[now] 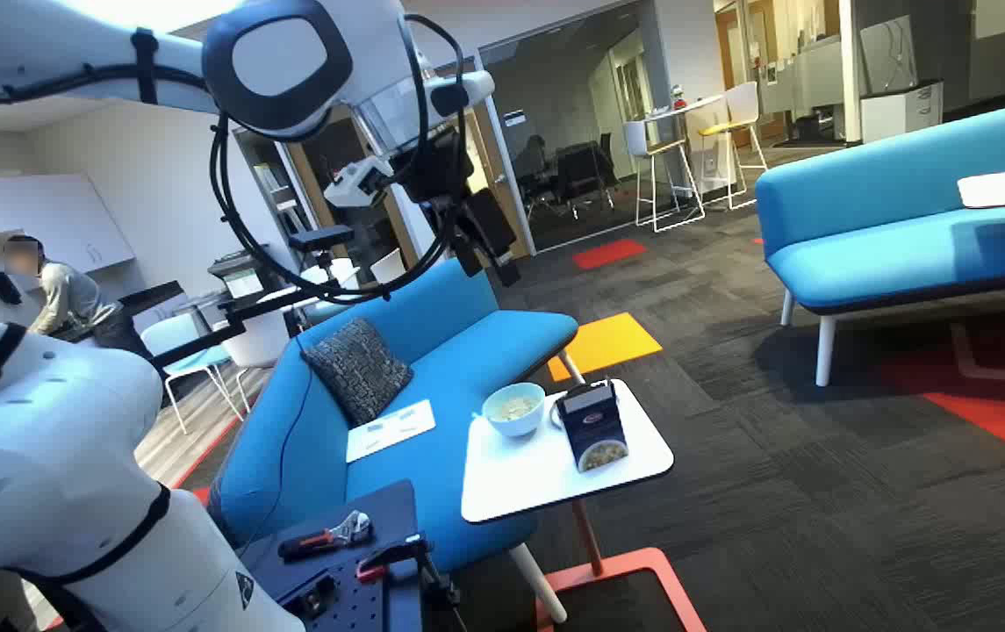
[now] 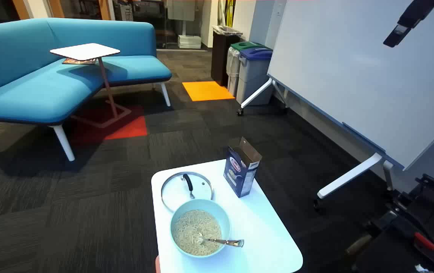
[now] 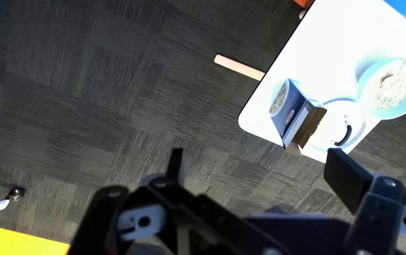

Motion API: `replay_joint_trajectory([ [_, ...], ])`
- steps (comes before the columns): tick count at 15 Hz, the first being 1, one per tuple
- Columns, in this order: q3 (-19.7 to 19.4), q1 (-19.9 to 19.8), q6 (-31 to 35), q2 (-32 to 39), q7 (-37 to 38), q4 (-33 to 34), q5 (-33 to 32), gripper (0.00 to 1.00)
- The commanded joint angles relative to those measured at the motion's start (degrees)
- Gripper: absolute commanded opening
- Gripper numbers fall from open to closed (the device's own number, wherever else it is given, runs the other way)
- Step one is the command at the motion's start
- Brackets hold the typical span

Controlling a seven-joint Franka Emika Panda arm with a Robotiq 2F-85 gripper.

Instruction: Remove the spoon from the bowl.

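In an exterior view, a smooth blue sofa [image 2: 31,83] spreads across the upper left. Lower centre, a clear, metal-rimmed round lid [image 2: 179,191] lies on a white tabletop [image 2: 262,235]; beside it sits the round pale-blue bowl [image 2: 201,204] of beige grains [image 2: 194,231], the shiny metal spoon [image 2: 226,242] inside, its handle crossing the right rim. Farther right, a flat-sided cardboard box [image 2: 240,172] stands open-topped. Upper right are black fingers [image 2: 398,34] of the gripper [image 3: 255,159], spread wide and released in the wrist view.

Tilted look past near arm [image 1: 63,448] in an exterior view, downward over near white table [image 2: 258,223] in an exterior view, wrist view facing carpet [image 3: 117,88], same table throughout
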Motion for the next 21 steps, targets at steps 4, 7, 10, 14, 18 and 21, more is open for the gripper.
replay_joint_trajectory([
  [4, 0.13, -0.13, -0.18, 0.01, -0.03, 0.12, 0.07, 1.00],
  [7, 0.13, -0.13, -0.18, 0.01, -0.03, 0.12, 0.07, 1.00],
  [10, 0.13, -0.13, -0.18, 0.01, -0.03, 0.12, 0.07, 1.00],
  [14, 0.13, -0.13, -0.18, 0.01, -0.03, 0.12, 0.07, 1.00],
  [18, 2.92, 0.57, 0.21, 1.60, 1.63, 0.21, -1.53, 1.00],
  [21, 7.96, 3.41, -1.30, 6.12, 2.99, 1.30, -2.15, 1.00],
])
